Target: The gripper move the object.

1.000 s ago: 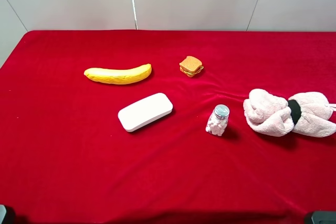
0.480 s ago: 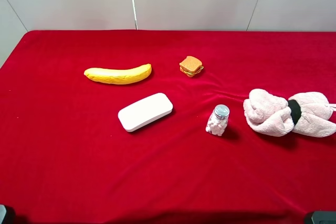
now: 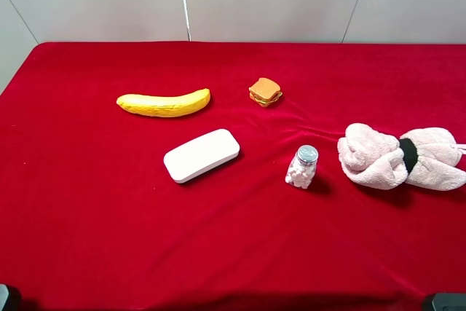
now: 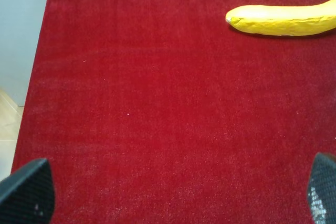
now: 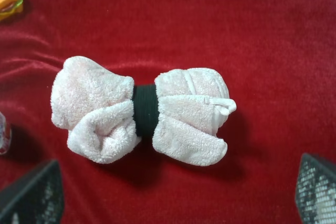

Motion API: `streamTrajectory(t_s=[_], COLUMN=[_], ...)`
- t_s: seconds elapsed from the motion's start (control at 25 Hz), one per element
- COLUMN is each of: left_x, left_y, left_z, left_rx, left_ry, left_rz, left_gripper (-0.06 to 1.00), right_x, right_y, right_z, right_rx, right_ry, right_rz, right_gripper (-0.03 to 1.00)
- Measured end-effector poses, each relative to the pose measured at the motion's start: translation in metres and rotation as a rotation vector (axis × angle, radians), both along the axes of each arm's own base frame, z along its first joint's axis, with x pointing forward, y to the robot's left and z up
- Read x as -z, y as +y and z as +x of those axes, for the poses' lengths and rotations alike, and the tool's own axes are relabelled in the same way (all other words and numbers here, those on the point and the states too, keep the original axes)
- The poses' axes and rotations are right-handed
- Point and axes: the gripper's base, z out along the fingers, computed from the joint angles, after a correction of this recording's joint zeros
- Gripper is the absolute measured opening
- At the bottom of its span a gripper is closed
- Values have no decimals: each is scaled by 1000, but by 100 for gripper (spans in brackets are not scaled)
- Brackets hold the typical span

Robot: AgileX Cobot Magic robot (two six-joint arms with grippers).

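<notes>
The object, a long curved yellow banana [image 3: 164, 103], lies on the red cloth at the back left. Its blunt end also shows in the left wrist view [image 4: 283, 20]. My left gripper [image 4: 173, 198] is open, its two black fingertips [image 4: 26, 192] wide apart over bare red cloth, well short of the banana. My right gripper [image 5: 176, 195] is open too, with nothing between its fingers. It hovers near a pink rolled towel [image 5: 142, 114], far from the banana.
A white rounded case [image 3: 202, 155] lies in front of the banana. A small sandwich toy [image 3: 265, 92] sits behind the middle, and a little jar of white pieces [image 3: 302, 167] stands beside the pink towel [image 3: 400, 156]. The cloth's left edge [image 4: 39, 51] drops off.
</notes>
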Motion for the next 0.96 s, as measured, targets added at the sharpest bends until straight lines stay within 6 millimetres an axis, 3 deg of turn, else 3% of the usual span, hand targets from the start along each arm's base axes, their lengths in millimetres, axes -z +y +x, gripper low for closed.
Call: streamTrajectory(t_s=[0.96], left_x=[0], left_y=[0], left_z=[0], left_rx=[0], left_ry=[0], left_rz=[0], left_gripper=[95], right_x=[0], right_y=[0], right_z=[0], right_rx=[0], right_ry=[1], right_rz=[0], right_gripper=[67])
